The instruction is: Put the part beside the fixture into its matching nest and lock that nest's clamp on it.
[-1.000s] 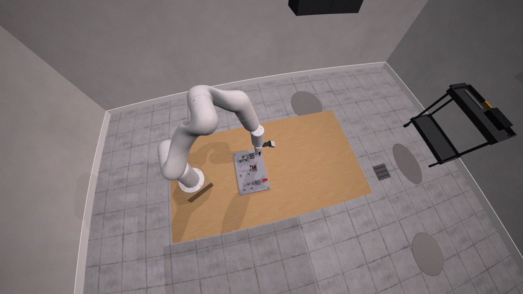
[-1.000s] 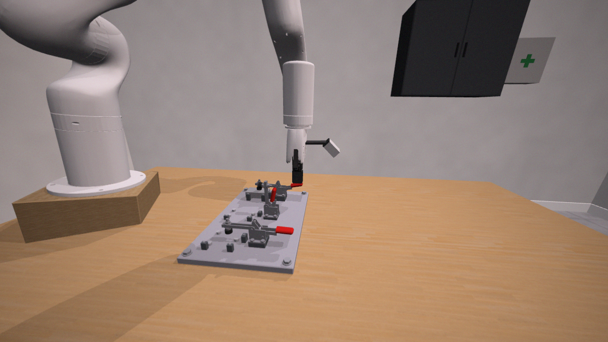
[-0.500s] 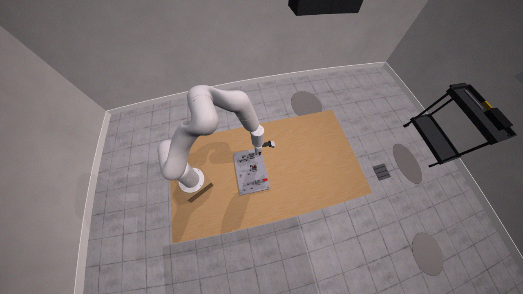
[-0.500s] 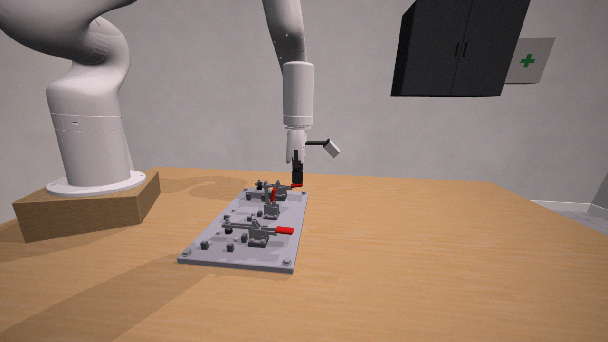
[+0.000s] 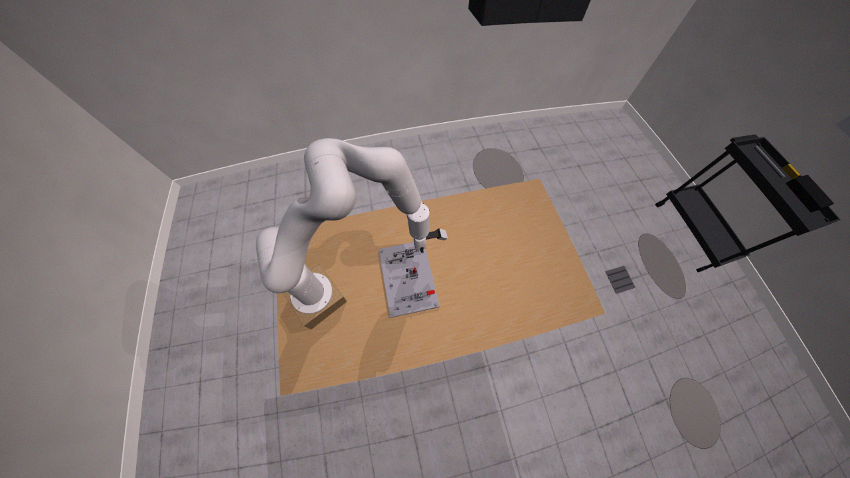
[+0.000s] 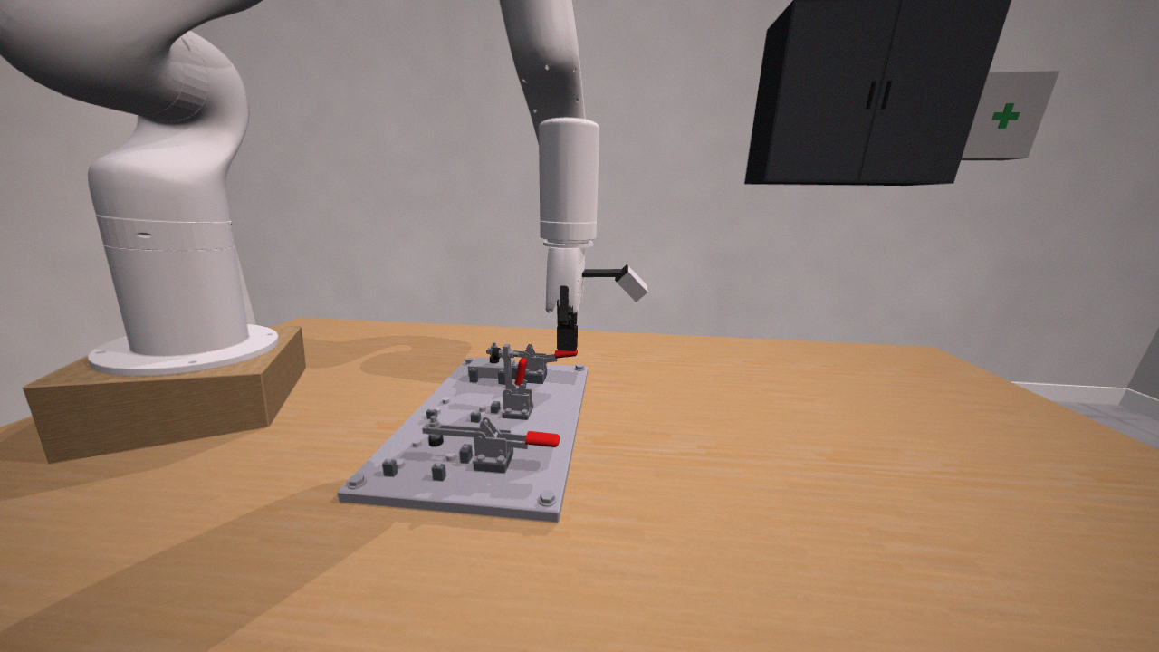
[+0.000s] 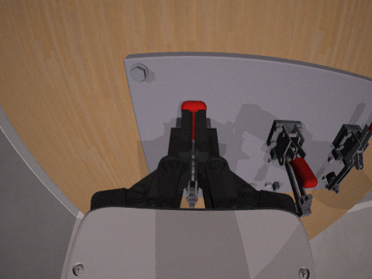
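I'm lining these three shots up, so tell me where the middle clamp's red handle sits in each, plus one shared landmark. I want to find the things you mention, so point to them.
Top: the red handle (image 5: 414, 270) (image 6: 521, 371) (image 7: 304, 172) is just left of picture centre, below it.
Exterior: left of centre, tilted near upright.
Wrist: right side, below mid-height.
Shared landmark: the grey fixture plate (image 5: 419, 306) (image 6: 518, 486) (image 7: 232, 77).
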Robot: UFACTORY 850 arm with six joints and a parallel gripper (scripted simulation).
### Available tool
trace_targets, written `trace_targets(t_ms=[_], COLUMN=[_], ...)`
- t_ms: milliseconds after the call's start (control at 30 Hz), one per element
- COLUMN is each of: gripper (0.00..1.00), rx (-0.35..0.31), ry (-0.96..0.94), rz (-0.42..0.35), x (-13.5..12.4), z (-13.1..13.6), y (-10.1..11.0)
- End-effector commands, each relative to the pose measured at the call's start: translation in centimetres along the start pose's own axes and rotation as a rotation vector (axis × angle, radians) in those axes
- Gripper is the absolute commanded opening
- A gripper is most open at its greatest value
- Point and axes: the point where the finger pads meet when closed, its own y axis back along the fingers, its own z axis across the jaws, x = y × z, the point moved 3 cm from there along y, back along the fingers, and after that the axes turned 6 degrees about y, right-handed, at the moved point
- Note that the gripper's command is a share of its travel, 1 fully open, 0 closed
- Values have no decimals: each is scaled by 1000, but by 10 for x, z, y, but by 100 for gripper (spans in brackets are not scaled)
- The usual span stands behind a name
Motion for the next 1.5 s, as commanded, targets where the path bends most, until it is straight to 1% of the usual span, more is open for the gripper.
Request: trace_targets(t_ms=[0,1467], gripper=[0,0], rx=[0,0], ry=[0,0], rz=[2,2], x=[1,1], z=[0,0], y=[0,-5])
